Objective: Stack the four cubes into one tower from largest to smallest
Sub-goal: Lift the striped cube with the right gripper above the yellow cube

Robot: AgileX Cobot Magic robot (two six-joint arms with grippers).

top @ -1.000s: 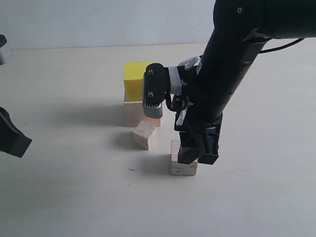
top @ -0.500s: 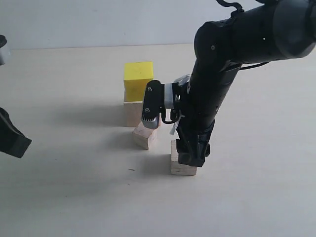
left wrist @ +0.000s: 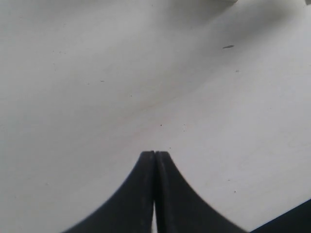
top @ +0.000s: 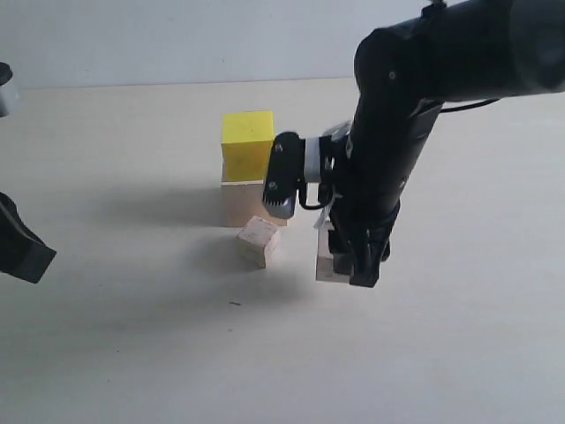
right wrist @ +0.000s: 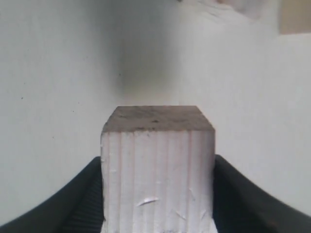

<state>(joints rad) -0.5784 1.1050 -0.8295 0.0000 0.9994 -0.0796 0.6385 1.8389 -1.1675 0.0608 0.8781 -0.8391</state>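
Note:
The bright yellow cube sits on top of the largest pale wood cube at the middle of the table. The smallest pale cube lies tilted just in front of them. My right gripper is shut on the layered-grain wood cube and holds it a little above the table. In the right wrist view the fingers press both sides of that cube. My left gripper is shut and empty over bare table, at the left edge of the exterior view.
The light table stretches around the cubes, with a white wall behind. A small dark speck marks the surface in front of the smallest cube. The right arm's dark body stands over the right of the stack.
The right gripper closed on the layered-grain cube and raised it off the table, shifting slightly right. The left arm has stayed where it was.

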